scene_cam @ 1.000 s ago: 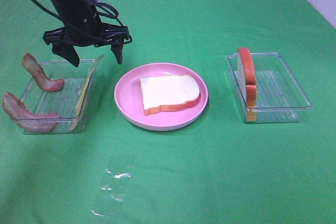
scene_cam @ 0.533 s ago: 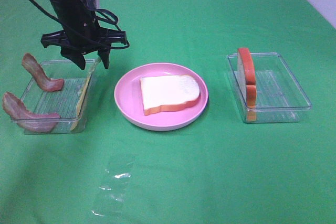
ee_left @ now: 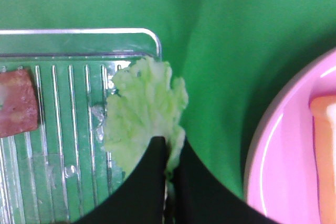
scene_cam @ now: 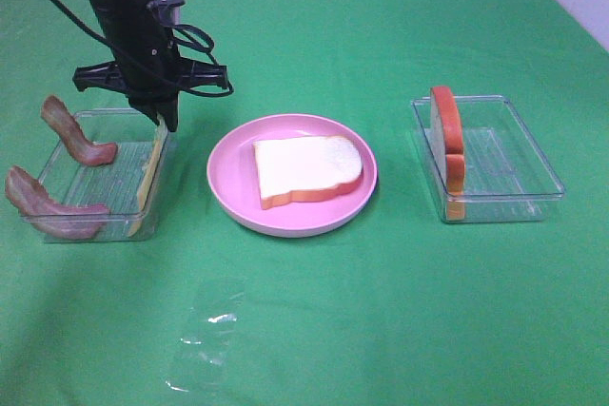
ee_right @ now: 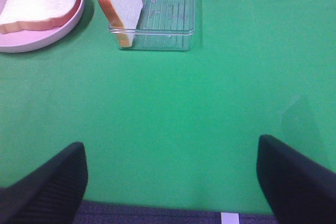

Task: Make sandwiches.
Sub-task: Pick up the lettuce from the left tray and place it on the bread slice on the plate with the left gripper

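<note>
My left gripper hangs at the right rim of the left clear tray. Its fingers are shut on the edge of a pale green lettuce leaf that lies over the tray's corner. Two bacon strips drape over that tray's left side, and a yellow cheese slice leans on its right wall. One white bread slice lies flat on the pink plate. My right gripper is open over bare green cloth, out of the high view.
On the right stands a second clear tray with an upright bread slice against its left wall. A crumpled clear plastic sheet lies on the green cloth near the front.
My left gripper came down a little toward the left tray's right rim and its fingers went from wide open to shut on the lettuce. Nothing else moved.
</note>
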